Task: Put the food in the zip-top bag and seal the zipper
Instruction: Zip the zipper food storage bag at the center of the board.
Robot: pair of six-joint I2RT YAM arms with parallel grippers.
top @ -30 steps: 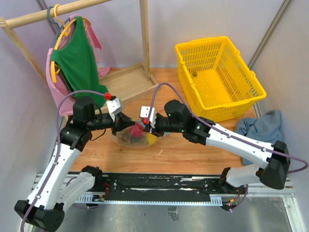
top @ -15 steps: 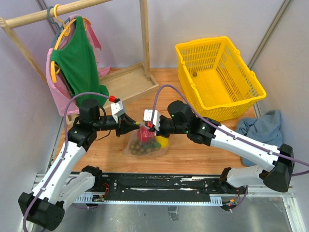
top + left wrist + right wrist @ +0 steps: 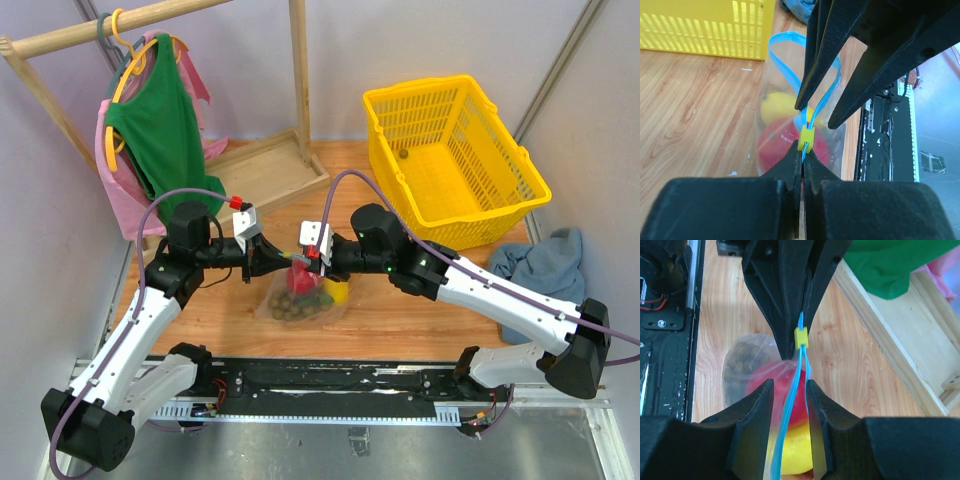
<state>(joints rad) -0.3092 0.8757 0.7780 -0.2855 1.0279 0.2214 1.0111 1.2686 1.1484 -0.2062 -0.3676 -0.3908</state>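
The clear zip-top bag (image 3: 300, 296) hangs over the wooden table between my two grippers. It holds the food: tan-brown round fruits (image 3: 293, 306), a red fruit (image 3: 785, 145) and a yellow fruit (image 3: 776, 107). My left gripper (image 3: 802, 157) is shut on the blue zipper (image 3: 816, 107) just behind the yellow slider (image 3: 806, 139). My right gripper (image 3: 790, 386) is open, its fingers (image 3: 758, 405) straddling the zipper (image 3: 790, 405) without pressing it. Beyond the slider (image 3: 800, 337) the zipper's two sides stand apart in a loop. In the top view both grippers (image 3: 275, 262) (image 3: 305, 258) meet tip to tip above the bag.
A yellow basket (image 3: 450, 160) stands at the back right with one small item inside. A blue cloth (image 3: 545, 265) lies at the right edge. A wooden rack with green and pink garments (image 3: 155, 120) and its base (image 3: 265, 170) fill the back left.
The bag is still hanging from its top edge. The right gripper rose slightly; the left moved down. The right jaws have opened off the zipper; the left stays clamped.
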